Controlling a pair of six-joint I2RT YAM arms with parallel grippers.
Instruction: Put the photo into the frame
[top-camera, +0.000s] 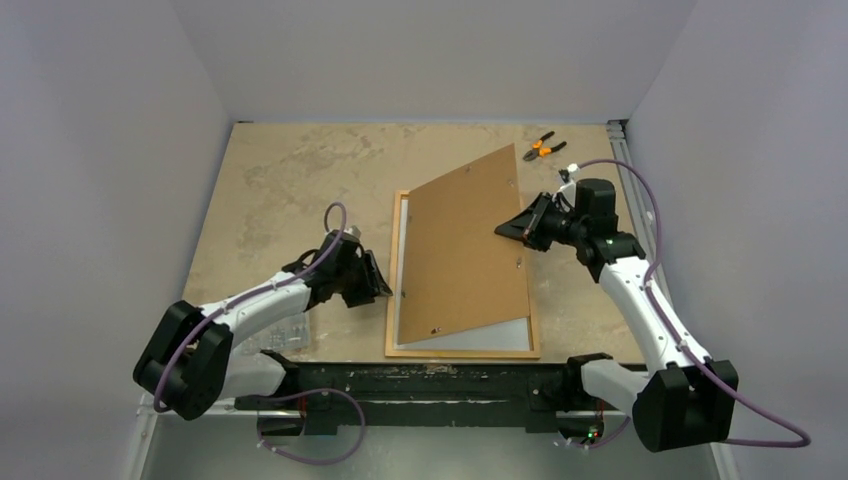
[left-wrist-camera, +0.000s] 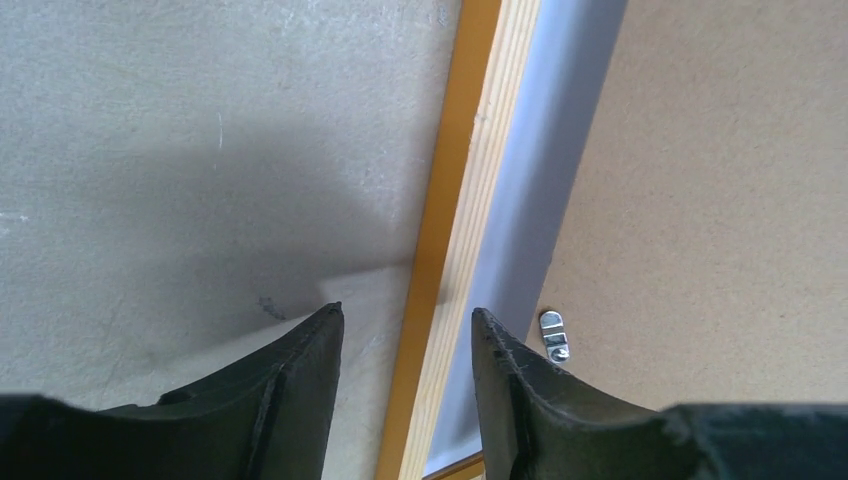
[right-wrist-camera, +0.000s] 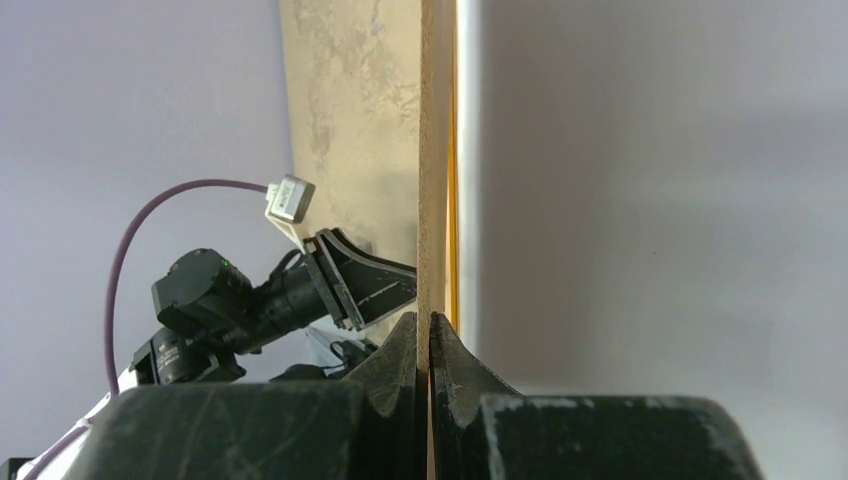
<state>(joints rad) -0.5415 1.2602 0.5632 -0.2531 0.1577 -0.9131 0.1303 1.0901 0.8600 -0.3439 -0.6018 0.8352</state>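
Frame (top-camera: 460, 352) is laid face down by the near edge of the worktop (top-camera: 300, 180), left gripper (left-wrist-camera: 407, 318) parted astride its left rail. Board (top-camera: 465, 250) — tilted, clamped at its right edge by right gripper (top-camera: 510, 229) — could slip and shift the pale sheet (top-camera: 470, 335) beneath.

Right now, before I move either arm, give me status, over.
Left gripper open, straddling left rail of frame. Right gripper shut on backing board, held askew over frame. Pale sheet inside frame; photo face not seen.
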